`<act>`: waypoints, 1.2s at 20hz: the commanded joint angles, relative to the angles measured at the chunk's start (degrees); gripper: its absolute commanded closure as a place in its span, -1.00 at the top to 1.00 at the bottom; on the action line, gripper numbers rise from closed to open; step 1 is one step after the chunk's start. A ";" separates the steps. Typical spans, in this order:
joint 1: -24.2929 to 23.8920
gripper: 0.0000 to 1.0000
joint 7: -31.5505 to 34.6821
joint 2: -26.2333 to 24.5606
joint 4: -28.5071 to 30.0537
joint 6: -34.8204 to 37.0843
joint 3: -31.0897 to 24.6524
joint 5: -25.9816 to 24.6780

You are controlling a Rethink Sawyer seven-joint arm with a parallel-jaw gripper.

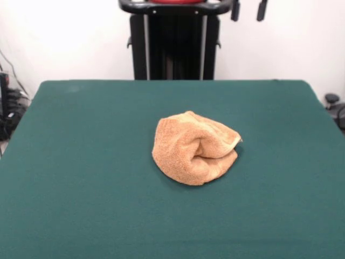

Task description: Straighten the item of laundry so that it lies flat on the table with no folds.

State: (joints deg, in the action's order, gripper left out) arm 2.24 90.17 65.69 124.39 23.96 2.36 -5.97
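Note:
The light orange-tan terry towel (194,148) lies bunched in a rounded heap near the middle of the dark green table (81,172). Its layers are folded over each other, with a deep crease opening toward the right and a striped edge showing at the upper right. The gripper (248,9) is drawn back high at the top edge, right of the pedestal and well above and behind the towel. Only its two dark fingertips (235,11) show. They stand apart with nothing between them.
The black pedestal (175,46) stands behind the table's far edge at the centre. Cables and dark gear (8,110) sit off the table's left side. A dark object (334,105) sits off its right side. A white wall is behind.

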 commanded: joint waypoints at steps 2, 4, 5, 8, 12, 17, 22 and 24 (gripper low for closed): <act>3.51 1.00 13.04 -10.84 -2.68 -9.24 3.74 -4.61; 4.18 1.00 13.12 -12.27 -2.91 -11.29 4.48 -4.58; 4.35 1.00 13.04 -12.82 -2.93 -12.11 4.67 -4.32; 3.81 1.00 12.61 -15.18 -2.65 -16.61 4.30 -3.18; 2.36 1.00 13.32 -17.01 -1.10 -22.73 3.59 -1.63; 0.13 1.00 14.16 -17.52 0.41 -28.96 2.20 -0.85; -2.70 1.00 15.69 -15.14 3.51 -35.60 -0.29 -1.86; -3.49 1.00 17.15 -15.56 3.93 -40.49 -1.40 -2.34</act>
State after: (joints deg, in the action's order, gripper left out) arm 0.06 90.20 51.37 124.01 -7.38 6.80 -7.77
